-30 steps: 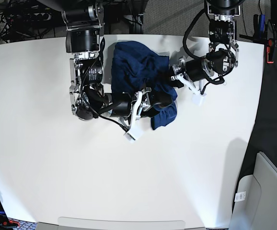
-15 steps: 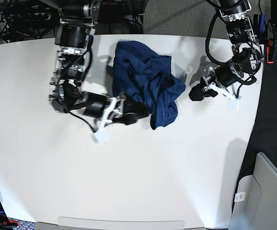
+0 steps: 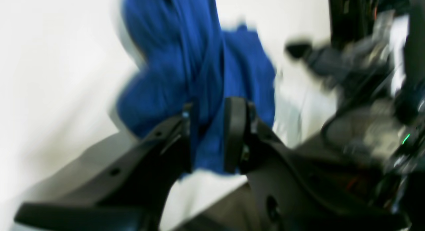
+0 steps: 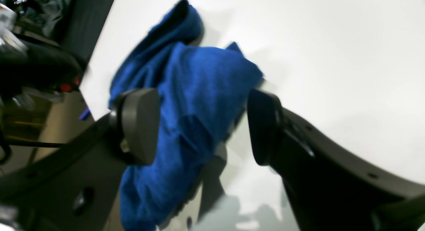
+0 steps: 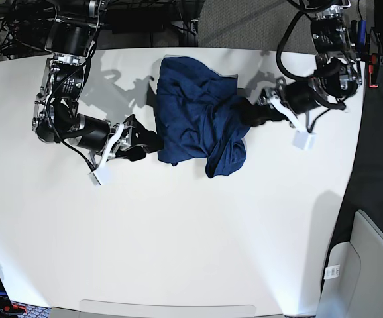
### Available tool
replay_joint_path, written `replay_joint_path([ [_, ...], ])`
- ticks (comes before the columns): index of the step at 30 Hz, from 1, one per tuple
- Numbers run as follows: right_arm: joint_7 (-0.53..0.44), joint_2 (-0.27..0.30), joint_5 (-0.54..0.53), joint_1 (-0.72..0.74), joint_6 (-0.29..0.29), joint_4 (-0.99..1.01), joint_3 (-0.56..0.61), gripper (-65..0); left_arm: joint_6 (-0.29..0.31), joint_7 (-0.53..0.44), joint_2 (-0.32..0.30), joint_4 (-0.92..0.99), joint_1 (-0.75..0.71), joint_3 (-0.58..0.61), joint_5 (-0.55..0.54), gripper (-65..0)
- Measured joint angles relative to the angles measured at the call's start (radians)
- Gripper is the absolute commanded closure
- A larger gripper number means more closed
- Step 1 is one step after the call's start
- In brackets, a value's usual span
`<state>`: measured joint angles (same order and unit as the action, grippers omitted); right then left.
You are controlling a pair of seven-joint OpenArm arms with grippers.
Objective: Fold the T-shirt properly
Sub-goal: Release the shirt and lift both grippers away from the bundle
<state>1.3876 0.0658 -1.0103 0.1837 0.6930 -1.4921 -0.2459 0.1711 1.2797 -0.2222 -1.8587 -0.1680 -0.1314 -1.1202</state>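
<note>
The T-shirt (image 5: 195, 116), dark navy, lies crumpled in a heap at the back middle of the white table (image 5: 191, 232). My left gripper (image 5: 246, 112) is at the heap's right edge. In the blurred left wrist view its fingers (image 3: 234, 134) stand close together with nothing pinched between them, so my left gripper (image 3: 211, 138) is nearly shut but empty. My right gripper (image 5: 152, 141) sits at the heap's lower left edge. In the right wrist view my right gripper (image 4: 202, 124) is wide open, and the T-shirt (image 4: 199, 78) lies between and beyond its pads (image 4: 139, 124).
Small white tags hang from both grippers, one (image 5: 95, 177) on the left and one (image 5: 303, 140) on the right. A pale bin (image 5: 367, 265) stands off the table's right front corner. Cables and dark equipment line the back edge.
My left gripper swung right, then came back left to the heap's right edge. My right arm drew back left, from over the shirt to its left edge. The heap stayed much as it was.
</note>
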Motion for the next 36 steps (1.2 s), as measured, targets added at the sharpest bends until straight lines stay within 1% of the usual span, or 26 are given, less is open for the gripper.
replay_joint_path([
  [2, 0.001, 0.009, -0.002, -0.001, 0.0, 0.0, -0.002, -40.9, -0.004, -0.001, -0.008, -0.015, 0.002, 0.05, 0.024, -13.7],
  [3, 0.0, 0.014, 0.001, -0.001, 0.0, 0.0, -0.003, -40.9, -0.004, -0.006, -0.006, -0.032, 0.007, 0.072, 0.058, -13.7],
  [9, 0.0, 0.023, -0.001, -0.001, 0.0, 0.0, -0.007, -40.9, -0.006, -0.126, -0.006, -0.105, 0.001, 0.199, 0.348, -13.7],
  [11, 0.001, 0.026, -0.007, -0.004, 0.0, 0.0, -0.007, -40.9, -0.007, -0.177, -0.005, -0.141, -0.011, 0.251, 0.414, -13.7],
  [13, 0.0, 0.028, -0.003, -0.005, 0.0, 0.0, -0.007, -40.9, 0.004, -0.207, -0.003, -0.153, -0.029, 0.288, 0.464, -13.7],
  [16, 0.0, 0.028, 0.001, -0.004, 0.0, 0.0, -0.007, -40.9, -0.002, -0.309, -0.004, -0.159, -0.077, 0.296, 0.563, -13.7],
  [17, 0.0, 0.028, -0.001, -0.004, -0.001, 0.0, -0.007, -40.9, -0.005, -0.365, -0.009, -0.161, -0.092, 0.303, 0.595, -13.7],
  [18, 0.0, 0.028, -0.001, -0.004, -0.001, 0.0, -0.007, -40.9, -0.006, -0.392, -0.011, -0.165, -0.101, 0.311, 0.624, -13.7],
  [21, 0.0, 0.028, 0.001, -0.003, 0.0, 0.0, -0.007, -40.9, -0.002, -0.394, -0.008, -0.171, -0.115, 0.349, 0.706, -13.7],
  [26, 0.0, 0.028, 0.001, -0.002, 0.0, 0.001, -0.007, -40.9, 0.001, -0.391, -0.008, -0.178, -0.117, 0.387, 0.717, -13.7],
  [28, 0.0, 0.028, 0.021, 0.0, 0.0, 0.002, -0.007, -40.9, 0.001, -0.391, -0.008, -0.178, -0.118, 0.385, 0.717, -14.0],
  [30, 0.0, 0.028, 0.046, -0.001, -0.001, 0.002, -0.007, -40.9, 0.0, -0.399, -0.008, -0.18, -0.123, 0.384, 0.722, -16.0],
  [31, 0.0, 0.028, 0.046, -0.001, -0.001, 0.002, -0.007, -40.9, -0.001, -0.398, -0.008, -0.185, -0.126, 0.385, 0.755, -17.3],
  [34, 0.0, 0.028, 0.043, -0.001, 0.0, 0.002, -0.007, -40.9, -0.046, -0.397, -0.009, -0.198, -0.13, 0.408, 0.861, -21.9],
  [36, 0.0, 0.027, 0.044, 0.0, 0.0, 0.002, -0.007, -40.9, -0.074, -0.403, -0.011, -0.199, -0.128, 0.441, 0.874, -24.3],
])
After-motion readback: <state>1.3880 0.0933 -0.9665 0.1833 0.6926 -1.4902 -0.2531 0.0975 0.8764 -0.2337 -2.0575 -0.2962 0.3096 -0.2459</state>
